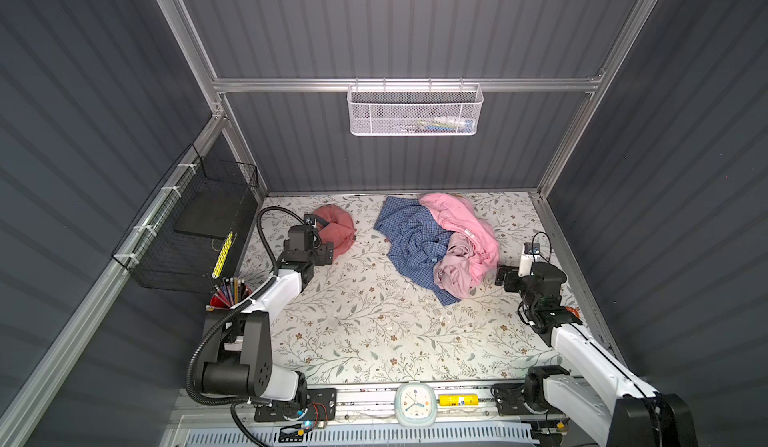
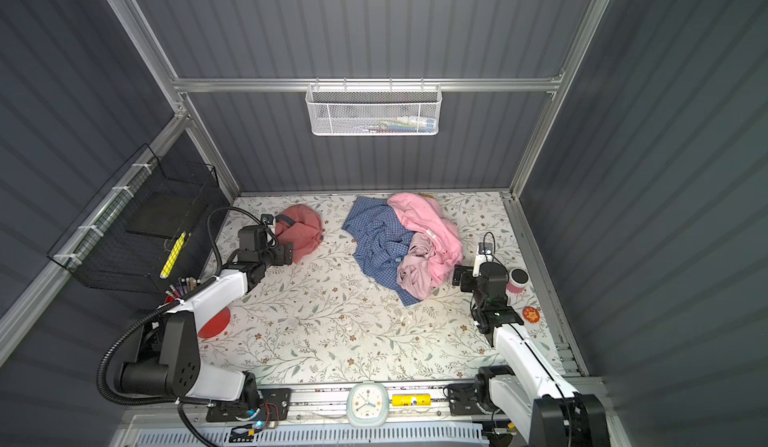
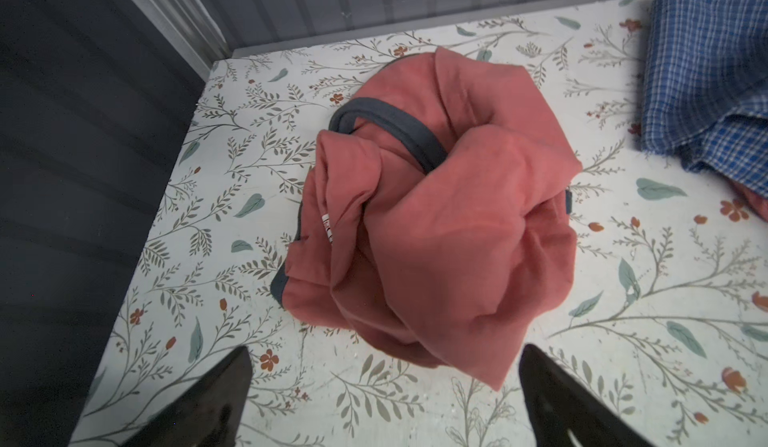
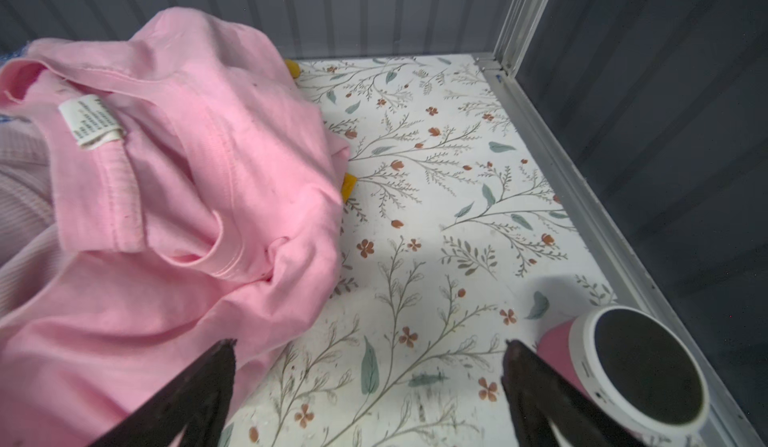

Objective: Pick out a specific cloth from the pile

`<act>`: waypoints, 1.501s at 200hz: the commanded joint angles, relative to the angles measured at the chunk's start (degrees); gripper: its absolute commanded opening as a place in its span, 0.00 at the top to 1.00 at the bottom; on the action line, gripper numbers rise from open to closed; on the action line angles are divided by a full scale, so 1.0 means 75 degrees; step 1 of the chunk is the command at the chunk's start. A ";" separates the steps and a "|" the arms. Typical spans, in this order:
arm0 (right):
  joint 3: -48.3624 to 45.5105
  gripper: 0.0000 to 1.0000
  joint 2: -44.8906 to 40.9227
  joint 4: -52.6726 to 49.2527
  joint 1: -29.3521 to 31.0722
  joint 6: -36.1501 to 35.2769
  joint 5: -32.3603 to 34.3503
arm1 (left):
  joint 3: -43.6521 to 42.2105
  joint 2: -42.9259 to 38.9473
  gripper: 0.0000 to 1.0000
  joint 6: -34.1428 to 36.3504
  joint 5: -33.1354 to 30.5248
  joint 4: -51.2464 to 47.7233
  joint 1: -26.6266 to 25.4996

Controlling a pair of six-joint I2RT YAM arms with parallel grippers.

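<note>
The cloth, salmon red with a grey neck band, lies bunched by itself on the floral table, at the back left. The pile sits apart at the back right: a blue checked shirt, a light pink garment and a pale dusty pink one. My left gripper is open just short of the cloth's near edge, with nothing between its fingers. My right gripper is open beside the light pink garment, over bare table.
A black wire basket hangs on the left wall, with a red cup of pencils below it. A white mesh basket hangs on the back wall. A pink can with a dark top stands right of my right gripper. A clock sits at the front edge.
</note>
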 commanded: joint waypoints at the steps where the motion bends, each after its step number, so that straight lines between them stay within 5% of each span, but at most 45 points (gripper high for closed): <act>1: -0.0504 0.01 0.0378 0.2174 -0.0111 -0.0187 0.0287 | -0.0627 -0.0374 0.00 -0.0791 -0.0353 0.1101 -0.0029; 116: -0.0473 0.01 0.3847 0.6377 -0.0488 -0.0237 -0.0554 | -0.2828 -0.0604 0.00 -0.1055 -0.1395 0.3871 -0.0039; 132: -0.0200 0.01 0.3505 0.5213 -0.0557 -0.0092 -0.0545 | -0.2808 -0.0533 0.00 -0.1095 -0.1518 0.3791 -0.0039; 183: 0.0061 0.01 0.3676 0.4999 -0.0913 0.0132 -0.1152 | -0.3167 0.0153 0.00 -0.0877 -0.2091 0.5273 -0.0039; 216: 0.0061 0.01 0.3672 0.4983 -0.0917 0.0132 -0.1169 | -0.2893 0.0878 0.00 -0.0447 -0.1743 0.5881 -0.0027; 263: 0.0038 0.01 0.3689 0.5033 -0.0931 0.0141 -0.1170 | -0.3443 0.2272 0.00 -0.0159 -0.1261 0.8579 -0.0027; 300: 0.0047 0.01 0.3694 0.5033 -0.0932 0.0134 -0.1171 | -0.2436 0.2105 0.00 -0.0376 -0.0846 0.6204 0.0118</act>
